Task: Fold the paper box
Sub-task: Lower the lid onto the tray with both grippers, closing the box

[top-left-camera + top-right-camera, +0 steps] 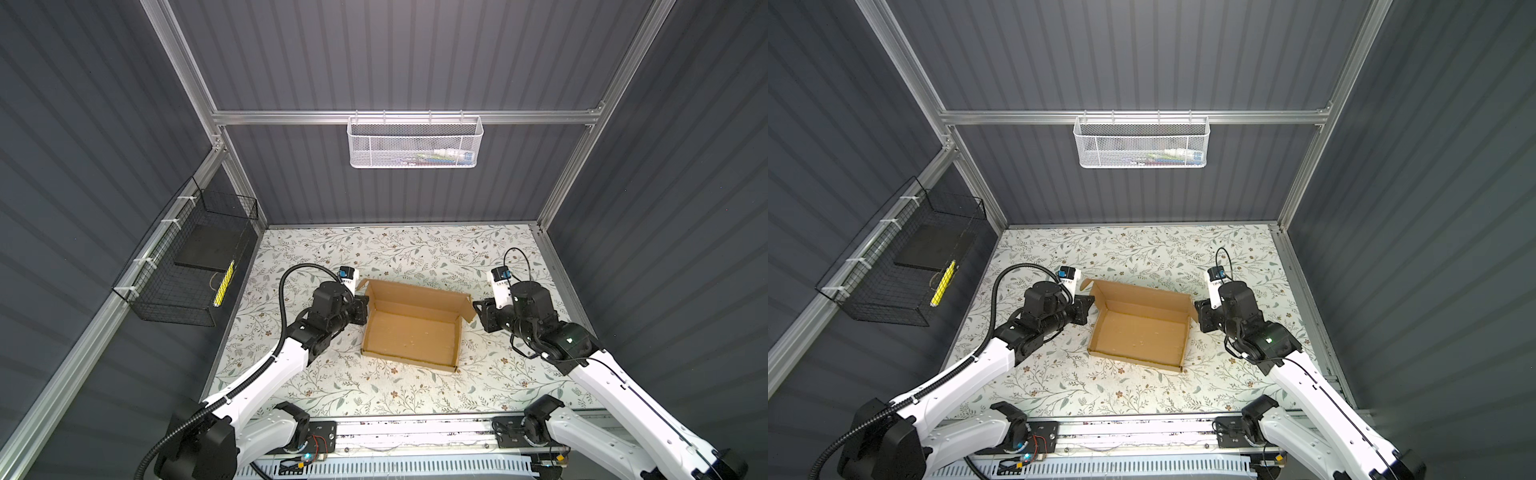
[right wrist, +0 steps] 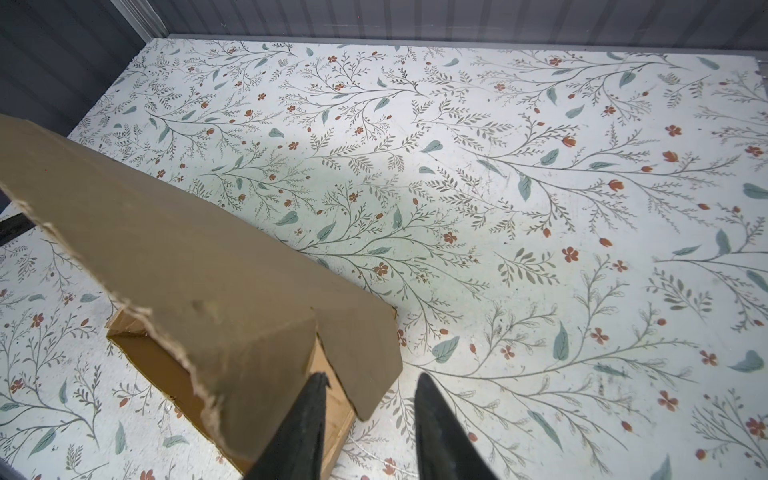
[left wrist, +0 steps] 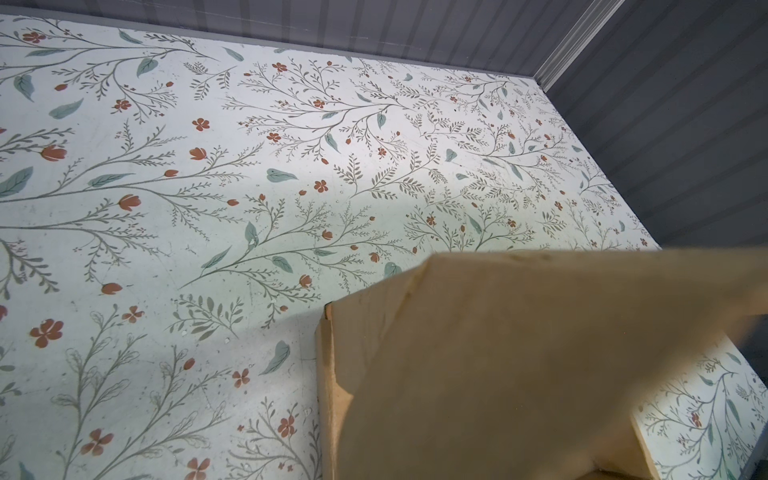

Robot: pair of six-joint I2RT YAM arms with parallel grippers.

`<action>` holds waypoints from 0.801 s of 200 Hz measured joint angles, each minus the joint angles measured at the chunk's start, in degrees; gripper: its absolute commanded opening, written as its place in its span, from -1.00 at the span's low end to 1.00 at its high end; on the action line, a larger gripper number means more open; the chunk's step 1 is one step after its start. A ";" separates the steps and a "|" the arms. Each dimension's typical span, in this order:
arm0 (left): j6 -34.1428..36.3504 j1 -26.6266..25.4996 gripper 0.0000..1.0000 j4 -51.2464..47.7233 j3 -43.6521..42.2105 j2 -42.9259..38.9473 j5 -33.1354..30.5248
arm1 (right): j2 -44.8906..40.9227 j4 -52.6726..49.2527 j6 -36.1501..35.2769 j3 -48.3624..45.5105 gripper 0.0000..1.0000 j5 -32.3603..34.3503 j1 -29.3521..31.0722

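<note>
Right gripper (image 2: 370, 376) spread, gripping nothing, at paper box (image 1: 411, 332) flap; left gripper (image 1: 360, 309) opening we cannot tell; both arms low, angled inward.

The blurred paper box (image 3: 519, 374) is cut off in the left wrist view.

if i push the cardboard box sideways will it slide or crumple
Probably slides: the box is empty with thin walls, on a smooth table. Its loose corner flap likely bends before the box moves. The ragged edge suggests it tears easily.
</note>
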 measured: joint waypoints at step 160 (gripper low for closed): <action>-0.02 0.00 -1.00 0.00 0.00 0.00 0.00 | 8.46 3.15 1.73 -0.07 -0.72 -2.03 2.58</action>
